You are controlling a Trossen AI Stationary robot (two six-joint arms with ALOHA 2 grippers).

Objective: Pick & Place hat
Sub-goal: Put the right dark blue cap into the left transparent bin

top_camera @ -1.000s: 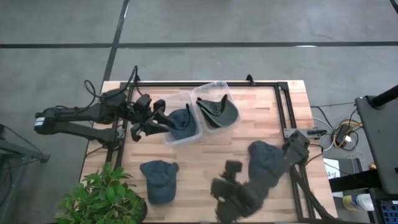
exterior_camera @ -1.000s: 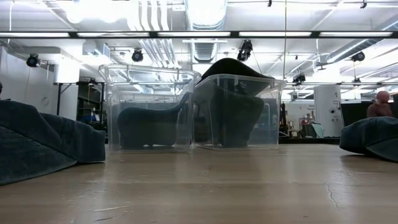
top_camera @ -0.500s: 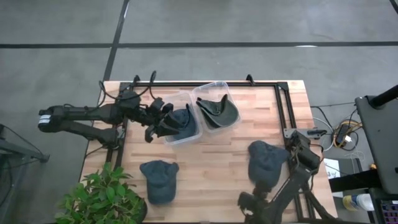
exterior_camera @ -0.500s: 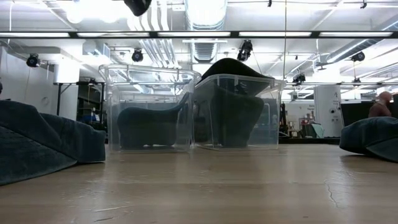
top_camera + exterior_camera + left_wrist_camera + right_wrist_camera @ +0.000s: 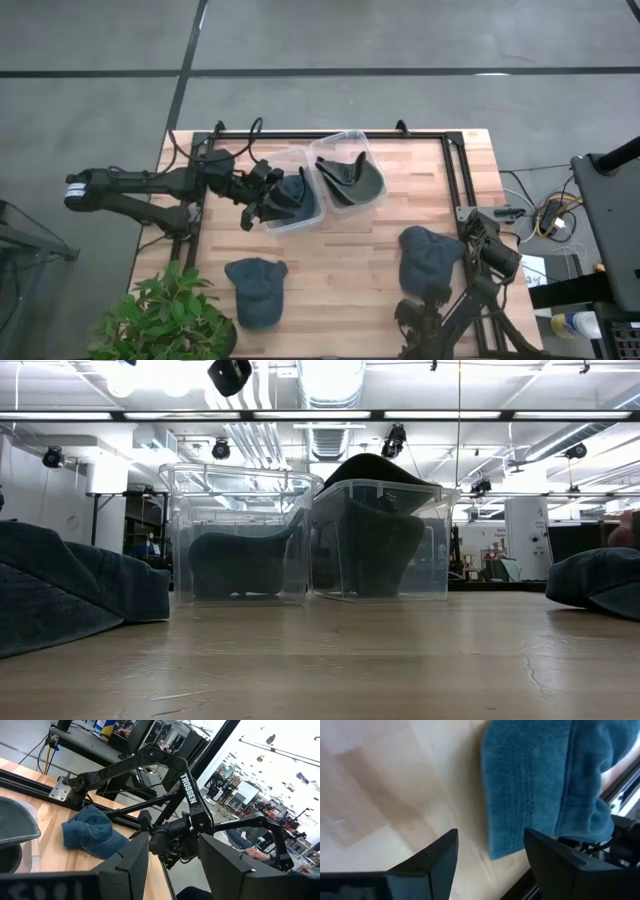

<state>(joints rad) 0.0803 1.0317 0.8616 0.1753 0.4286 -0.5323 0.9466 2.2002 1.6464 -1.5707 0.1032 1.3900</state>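
Soft and light, the blue hat [image 5: 540,785] just ahead of the right gripper's [image 5: 490,851] spread fingers should pinch easily at its brim edge.

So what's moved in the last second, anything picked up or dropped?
The left gripper advanced over the left bin. The right gripper swung back from mid-table to beside the right-hand hat, open and empty. All four hats and both bins stayed put.
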